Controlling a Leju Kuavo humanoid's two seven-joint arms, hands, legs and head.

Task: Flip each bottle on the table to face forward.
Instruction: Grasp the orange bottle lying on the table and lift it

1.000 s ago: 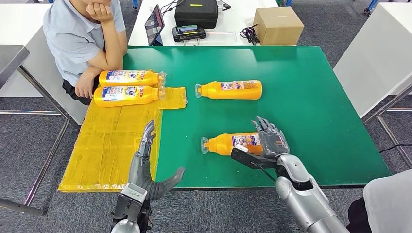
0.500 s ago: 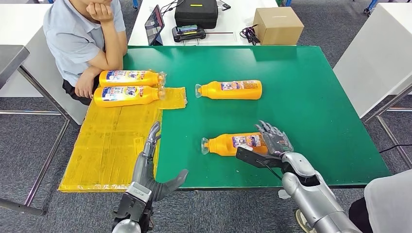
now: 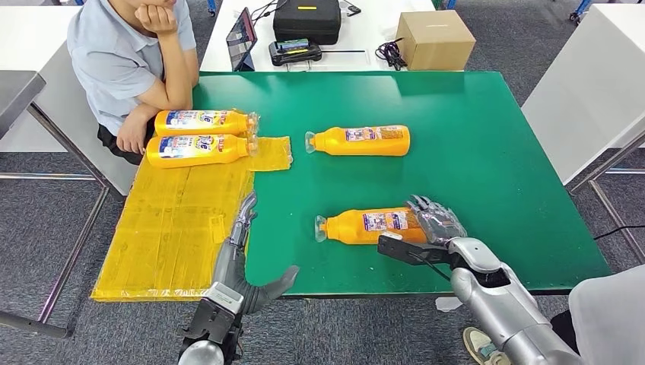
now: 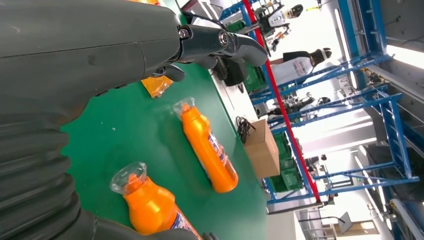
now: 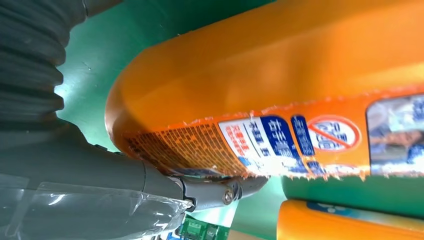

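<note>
Right hand (image 3: 430, 228) had its fingers (image 3: 426, 207) curled over the base end of the near bottle (image 3: 363, 225), thumb (image 3: 397, 249) running along the bottle's near side. Right wrist view showed a gap: thumb (image 5: 215, 190) clear of the orange body, green table showing between. So right hand was not yet gripping the near bottle, which lay flat on the green table (image 3: 487, 152), cap pointing toward the robot's left, small-print label up.

Left hand (image 3: 242, 255) was holding nothing: fingers (image 3: 245, 217) stretched straight forward, thumb (image 3: 278, 283) splayed out to the side, wide apart. It sat over the table's near edge where the yellow sheet (image 3: 175, 228) meets the green, well apart from the near bottle's cap. Left wrist view showed the same, with fingers (image 4: 220, 42) extended and nothing between them.

Far bottle (image 3: 359, 141) lay flat mid-table, cap also toward the robot's left, well apart from both hands. Two more bottles lay side by side, touching, at the far left: back-left bottle (image 3: 201, 122) on the green, front-left bottle (image 3: 199, 149) on the yellow sheet's far corner, big front labels up, caps toward the table middle.

A person (image 3: 125, 57) sat at the far-left corner, one hand (image 3: 135, 135) beside the back-left bottle's base. On the white table behind: cardboard box (image 3: 435, 39), black case (image 3: 306, 19), tablet (image 3: 242, 38)
</note>
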